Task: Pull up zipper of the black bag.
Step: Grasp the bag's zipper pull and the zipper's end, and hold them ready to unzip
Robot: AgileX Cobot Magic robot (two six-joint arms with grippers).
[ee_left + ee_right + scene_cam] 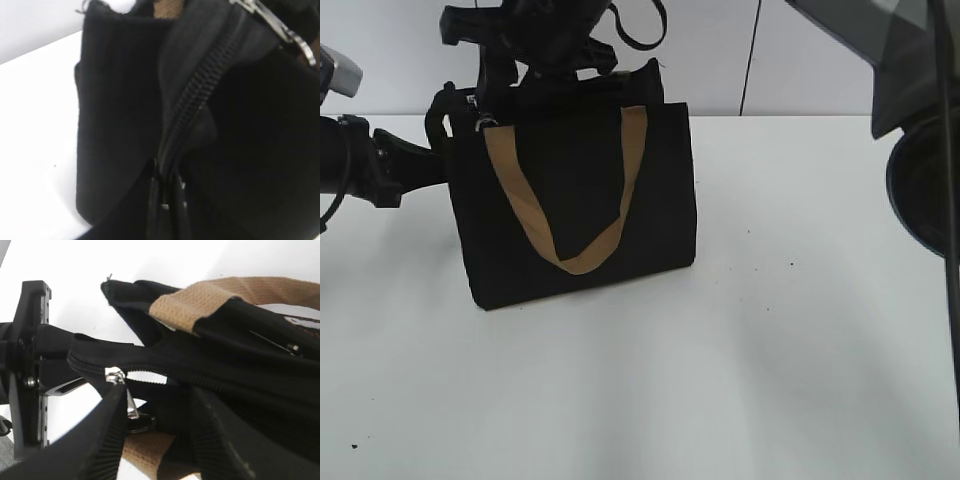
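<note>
One zipper shows in the right wrist view: a small silver metal pull, its slider bright, a slim tab hanging below it with a ring at its foot. It sits at the left end of a black toothed zip line that runs along the top of the bag. In the left wrist view the same pull gleams at the upper right, blurred, with the ribbed zip line slanting down from it. In the exterior view it is only a pale glint at the bag's top left corner.

One bag stands upright on the table, towards its far left part. It is boxy, of matte black fabric, with a flat front panel. Two tan handles of coarse woven webbing can be counted: one hangs in a V down the front face, and another crosses the top in the right wrist view.

Two grippers work here. The right gripper comes from above; its two black ribbed fingers straddle the zip line, the left one pressed against the pull, with black fabric between them. I cannot tell whether they clamp the pull itself. The left gripper sits at the bag's left end; its dark fingers stand close together around the end of the zip line, pinching the fabric there.

The table is flat, white and smooth, with a few tiny dark specks.
</note>
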